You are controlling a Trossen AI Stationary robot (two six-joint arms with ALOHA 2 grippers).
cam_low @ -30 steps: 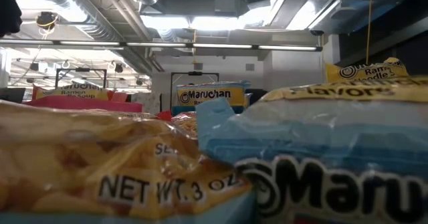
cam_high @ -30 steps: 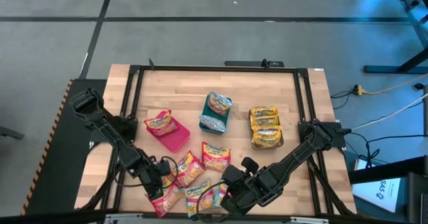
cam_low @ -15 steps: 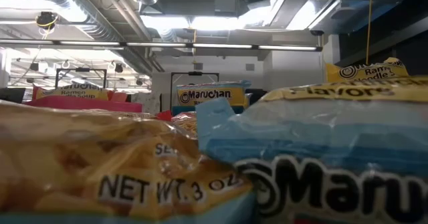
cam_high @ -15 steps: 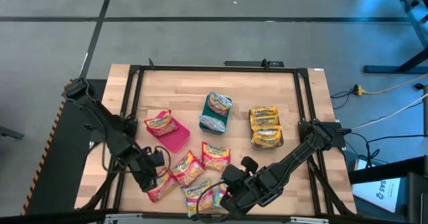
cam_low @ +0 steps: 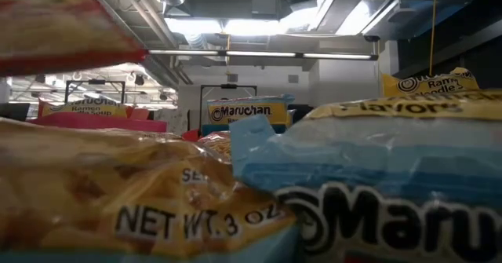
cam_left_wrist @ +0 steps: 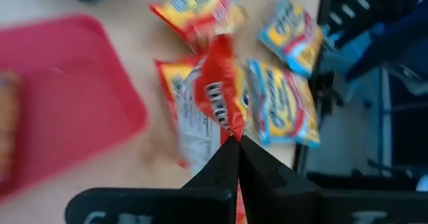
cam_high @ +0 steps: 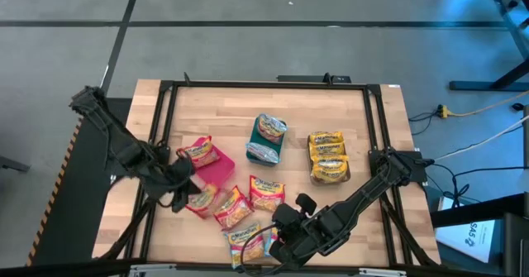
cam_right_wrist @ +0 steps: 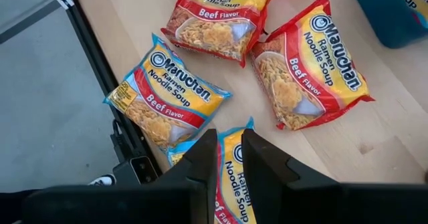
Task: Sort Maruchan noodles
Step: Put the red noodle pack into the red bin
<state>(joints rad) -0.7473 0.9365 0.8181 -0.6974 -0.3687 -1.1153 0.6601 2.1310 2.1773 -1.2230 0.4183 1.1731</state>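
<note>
my left jaws (cam_high: 183,196) are pinched tight on a red packet (cam_high: 201,200), gripping it by one crinkled edge so it hangs off the bench, as the left wrist view shows (cam_left_wrist: 215,107). a second ago these jaws were down near the front edge of the bench among the loose packets; now they have come up and back toward the pink bin (cam_high: 216,169), and the packet has come with them, so it sits just beside the bin's front corner. in the low view a red blur (cam_low: 55,27) now crosses the upper part of the scene where there was none before.

my right jaws (cam_high: 277,245) have not shifted: they stay near the front edge of the bench, narrowly parted with a blue-edged beef packet (cam_right_wrist: 231,177) between the tips; i cannot tell whether they truly grip it. beside it lie another blue-edged packet (cam_right_wrist: 166,97) and two red packets (cam_right_wrist: 217,20), (cam_right_wrist: 309,60), all flat on the wood as before.

further back, the teal bin (cam_high: 266,140) keeps its packets in the middle of the bench, and the stack of yellow packets (cam_high: 328,156) stays toward the right edge. the pink bin holds one red packet (cam_high: 195,150).
</note>
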